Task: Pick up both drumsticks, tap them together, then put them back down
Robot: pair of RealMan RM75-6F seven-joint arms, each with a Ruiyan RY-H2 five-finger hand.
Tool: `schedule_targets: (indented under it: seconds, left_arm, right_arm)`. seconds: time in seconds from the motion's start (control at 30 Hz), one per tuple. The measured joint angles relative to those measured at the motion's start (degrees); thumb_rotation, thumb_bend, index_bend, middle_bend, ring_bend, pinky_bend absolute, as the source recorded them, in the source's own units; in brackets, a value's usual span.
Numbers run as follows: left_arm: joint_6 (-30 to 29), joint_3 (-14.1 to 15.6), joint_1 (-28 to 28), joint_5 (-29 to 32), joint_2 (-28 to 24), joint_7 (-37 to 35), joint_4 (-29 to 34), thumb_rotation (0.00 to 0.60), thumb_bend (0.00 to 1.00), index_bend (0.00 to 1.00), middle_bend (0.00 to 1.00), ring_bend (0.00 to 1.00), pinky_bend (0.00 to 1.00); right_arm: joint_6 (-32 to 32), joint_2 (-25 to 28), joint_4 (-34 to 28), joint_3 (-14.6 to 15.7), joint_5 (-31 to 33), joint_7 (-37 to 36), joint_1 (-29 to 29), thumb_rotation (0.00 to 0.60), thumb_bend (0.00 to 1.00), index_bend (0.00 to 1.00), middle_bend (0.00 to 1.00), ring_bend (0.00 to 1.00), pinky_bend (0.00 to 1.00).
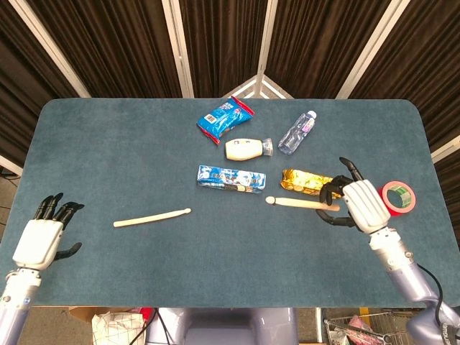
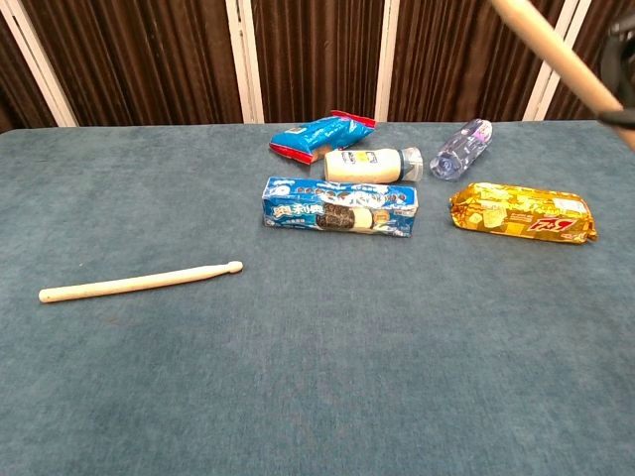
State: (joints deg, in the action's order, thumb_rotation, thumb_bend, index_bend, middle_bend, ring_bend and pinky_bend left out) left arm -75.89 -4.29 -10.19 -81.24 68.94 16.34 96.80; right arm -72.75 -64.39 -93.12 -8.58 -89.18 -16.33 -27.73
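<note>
The right hand [image 1: 357, 205], white-backed with black fingers, is raised above the table at the right, its fingers curled around the butt of a pale wooden drumstick [image 1: 296, 203] that points toward the robot's left. Its silver-grey forearm runs down to the lower right corner. The left hand [image 1: 44, 233] (holding nothing) hovers at the left edge, fingers apparently spread.

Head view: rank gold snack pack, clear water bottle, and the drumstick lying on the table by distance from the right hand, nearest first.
From the right hand:
1. Gold snack pack, just beside it, toward the table's middle.
2. Clear water bottle, farther back on the table.
3. Drumstick on the table, far across, on the left hand's side.
</note>
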Motion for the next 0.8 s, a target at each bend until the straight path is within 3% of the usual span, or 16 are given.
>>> schedule_targets:
  seconds: [0.43, 0.8]
  left_arm:
    - [7.4, -3.7, -7.2, 7.1, 6.5, 5.5, -3.9, 0.6, 0.28, 0.31, 0.32, 0.0, 0.0]
    - [10.0, -4.6, -10.5, 11.6, 12.0, 7.8, -8.5, 0.6, 0.34, 0.36, 0.38, 0.02, 0.0]
  right_arm:
    - [3.7, 2.3, -5.2, -2.0, 4.7, 7.5, -1.7, 0.6, 0.46, 0.75, 0.66, 0.45, 0.04]
    - [3.4, 2.6, -8.5, -3.4, 5.8, 8.7, -2.2, 0.6, 0.47, 0.76, 0.66, 0.45, 0.04]
